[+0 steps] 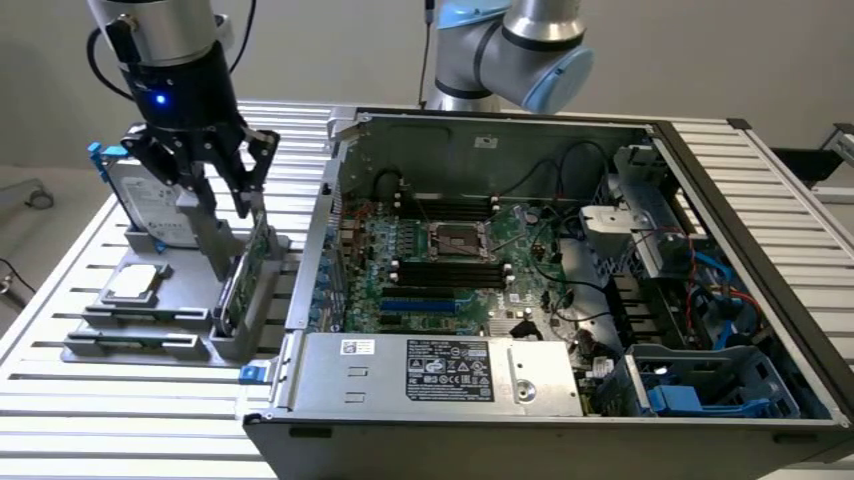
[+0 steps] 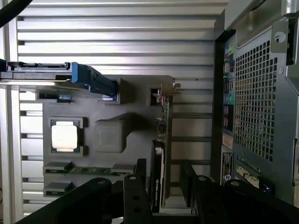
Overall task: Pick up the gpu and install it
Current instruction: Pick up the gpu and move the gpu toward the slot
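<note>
Gripper (image 1: 220,195) hangs with its jaws part open, one finger on either side of the gpu (image 1: 240,275), not clamped on it. The gpu stands upright on its edge in a grey holder (image 1: 147,345) on the slatted table (image 1: 80,420). The open computer case (image 1: 534,445) sits just beside it, on the exterior view's right.

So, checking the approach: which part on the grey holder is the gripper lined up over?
The gpu, the green card on edge nearest the computer case, under the gripper; the blue-framed hard drive and flat CPU sit aside.
</note>
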